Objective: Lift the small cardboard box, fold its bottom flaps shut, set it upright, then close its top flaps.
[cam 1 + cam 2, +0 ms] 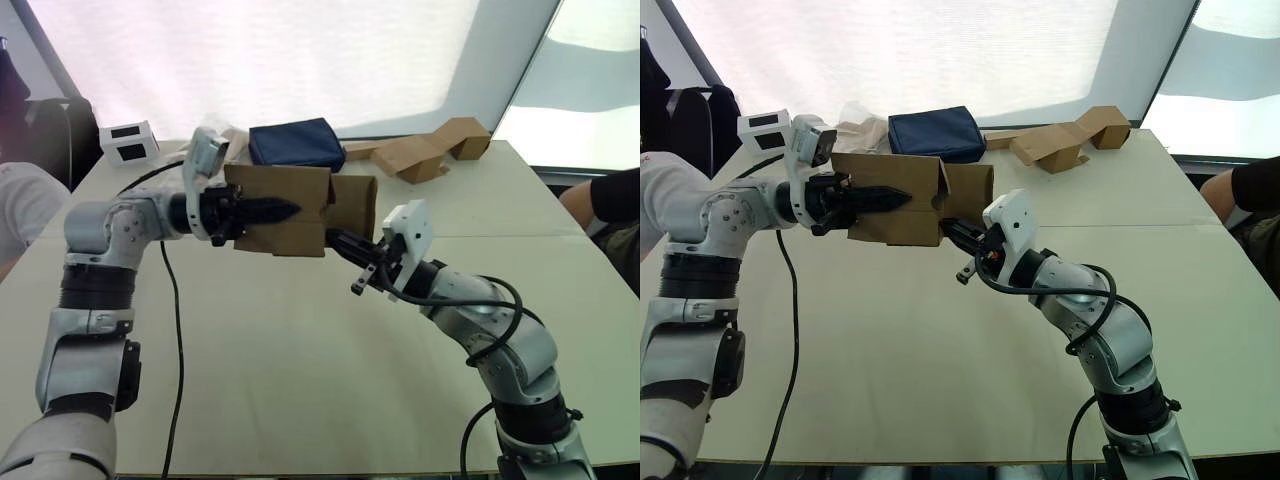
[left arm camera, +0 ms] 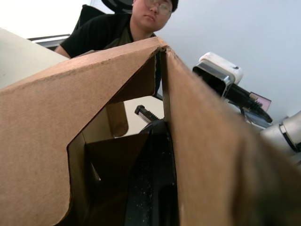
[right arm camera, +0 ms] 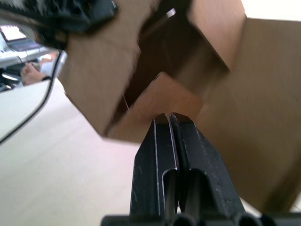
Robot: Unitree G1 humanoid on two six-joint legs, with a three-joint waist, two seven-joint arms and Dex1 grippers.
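Pale beige table (image 1: 300, 380) with a seam across its middle, along the far edge – small white box with black panels (image 1: 130, 142), crumpled white wrapping (image 1: 862, 128), dark blue pouch (image 1: 296, 143), folded brown cardboard pieces (image 1: 432, 148) – black cable (image 1: 176, 330) trailing over the near left

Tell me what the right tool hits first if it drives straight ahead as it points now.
Most likely a flap at the open end of the small cardboard box; the right tool, shut, already sits at its edge, with the box's hollow behind.

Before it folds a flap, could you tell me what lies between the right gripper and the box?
Nothing: in the right wrist view the right gripper has its tips against a flap of the box.
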